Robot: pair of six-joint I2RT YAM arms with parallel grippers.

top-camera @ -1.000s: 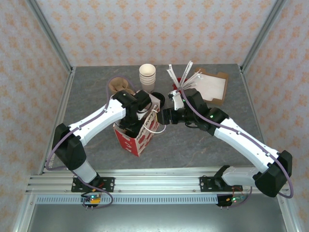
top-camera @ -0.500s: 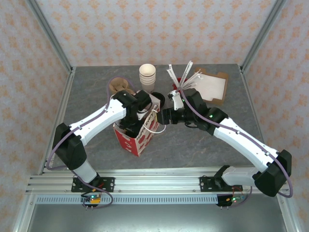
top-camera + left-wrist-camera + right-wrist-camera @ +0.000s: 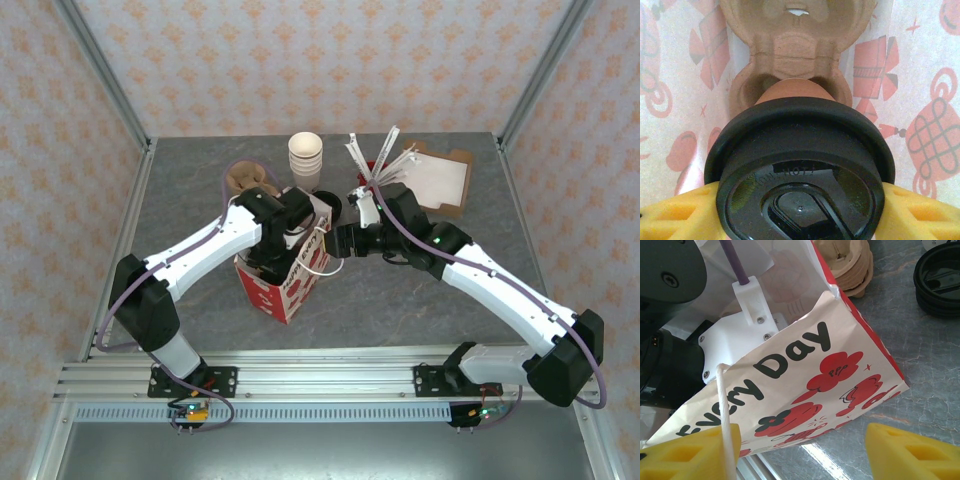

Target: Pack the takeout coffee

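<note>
Left wrist cam: my left gripper (image 3: 800,212) is pinching the takeout coffee (image 3: 799,165) at its black lid, down inside the red-and-white bag (image 3: 925,75), right over a brown pulp carrier (image 3: 790,55). My right gripper (image 3: 800,450) sits with its jaws spread wide at the bag's right side, with the handle string (image 3: 726,430) running by one finger.

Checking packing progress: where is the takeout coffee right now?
In the left wrist view, the takeout coffee is held by the left gripper inside the red-and-white bag, over the cardboard cup carrier.
</note>
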